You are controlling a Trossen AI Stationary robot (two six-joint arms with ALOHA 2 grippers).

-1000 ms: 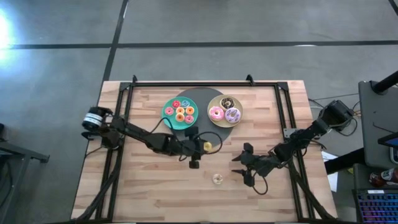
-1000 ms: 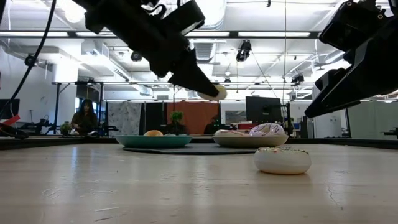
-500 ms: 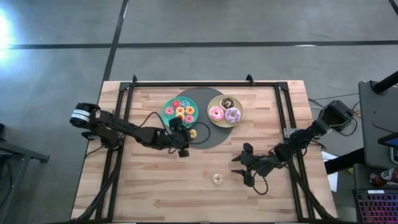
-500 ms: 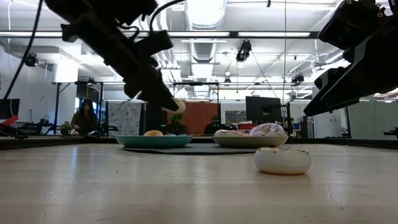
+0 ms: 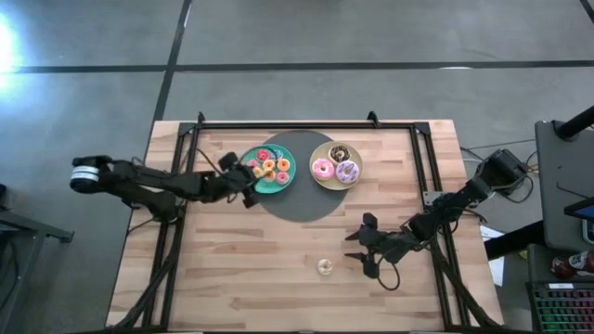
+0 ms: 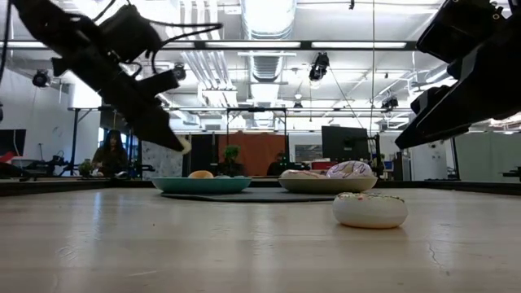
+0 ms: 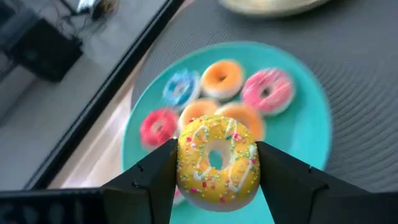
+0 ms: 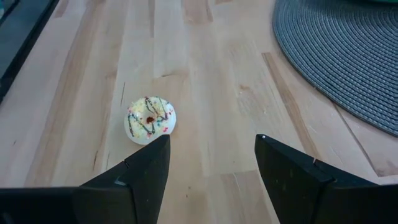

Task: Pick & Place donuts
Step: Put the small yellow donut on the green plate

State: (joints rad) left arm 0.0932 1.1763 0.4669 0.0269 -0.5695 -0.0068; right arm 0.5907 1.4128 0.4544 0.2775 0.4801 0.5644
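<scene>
Your light wooden tabletop (image 5: 232, 269) carries a round dark woven mat (image 5: 306, 197) toward its far edge, teal plate (image 5: 290, 181) and beige plate (image 5: 320, 181) resting on it, and one white donut (image 5: 325, 267) lying alone near the front edge.

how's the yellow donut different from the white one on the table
The yellow donut is held up between the left gripper fingers above the teal plate; the white donut lies loose on bare wood, ungripped, before the open right gripper. Yellow has white drizzle; white has dark drizzle. Both carry sprinkles.
</scene>
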